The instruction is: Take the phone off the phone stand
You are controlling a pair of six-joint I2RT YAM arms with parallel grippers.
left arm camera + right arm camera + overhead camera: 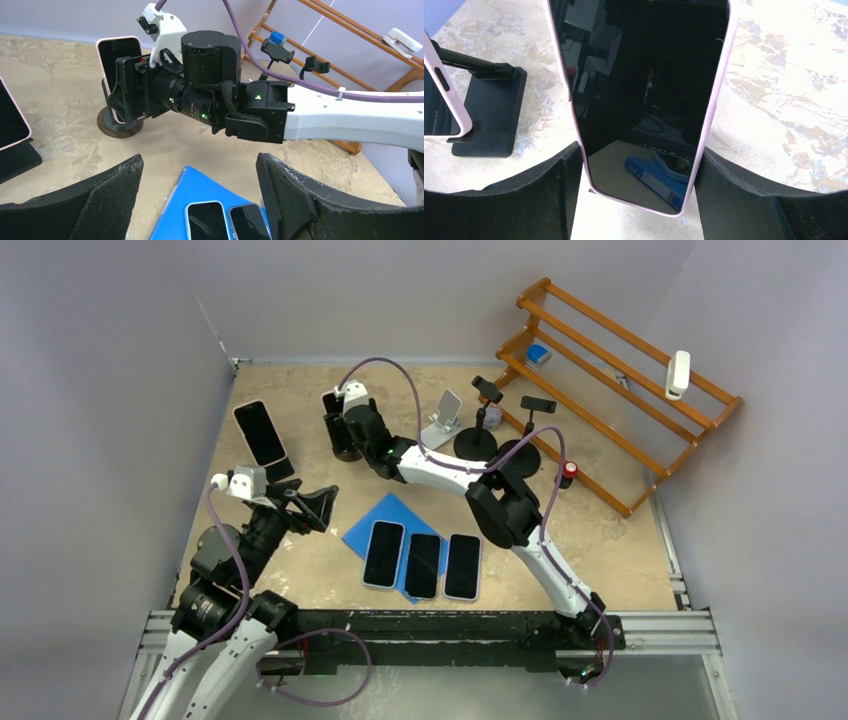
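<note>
Two states: your right pincer (639, 152) grips the phone (644, 85) on its stand (114, 128) at eleven o'clock; your left pincer (199, 161) hangs released, empty.

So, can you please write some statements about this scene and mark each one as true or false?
1. The right gripper has its fingers against both long edges of the pink-cased phone. True.
2. The left gripper holds a phone. False: it is open and empty.
3. Three phones lie flat side by side. True.
4. The wooden rack stands at the table's left side. False: it is at the far right.
</note>
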